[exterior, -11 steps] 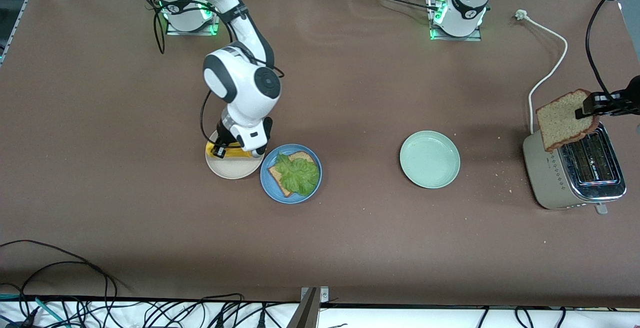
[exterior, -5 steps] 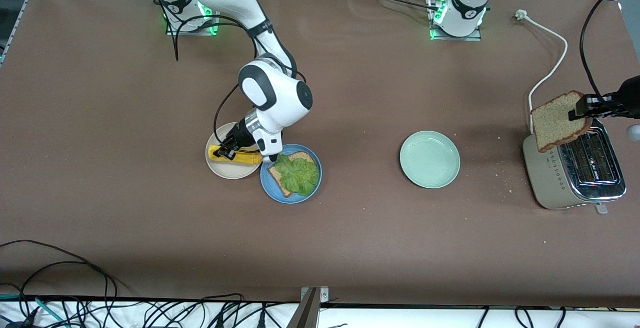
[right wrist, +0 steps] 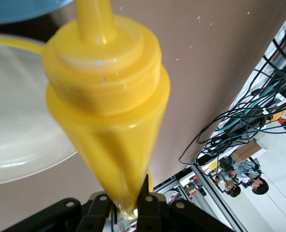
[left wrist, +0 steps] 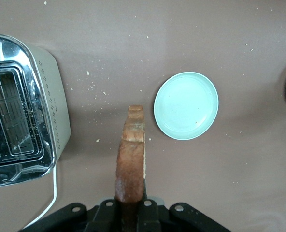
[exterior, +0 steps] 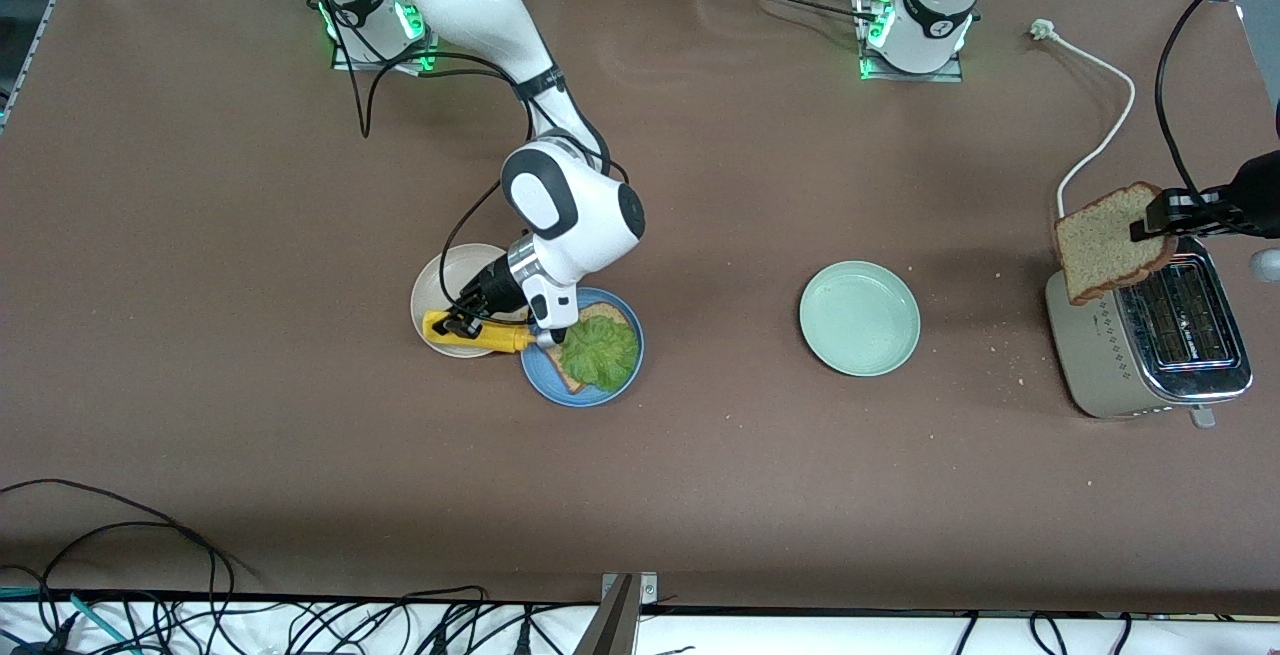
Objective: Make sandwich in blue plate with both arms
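Tabletop: right fingers (exterior: 462, 327) clenching yellow bottle (exterior: 478, 331), now tipped toward blue plate (exterior: 583, 392); left fingers (exterior: 1140, 231) gripping toast (exterior: 1103, 242).

Right arm shifting, bottle on the move

Right gripper (exterior: 462, 325) lowers yellow bottle (exterior: 480, 331) slightly, tips it flat, nozzle now at blue plate (exterior: 583, 390) rim by lettuce (exterior: 600, 350); arm swings toward table centre. Left gripper (exterior: 1150, 227) w/ toast slice (exterior: 1105, 240) stays nearly still.
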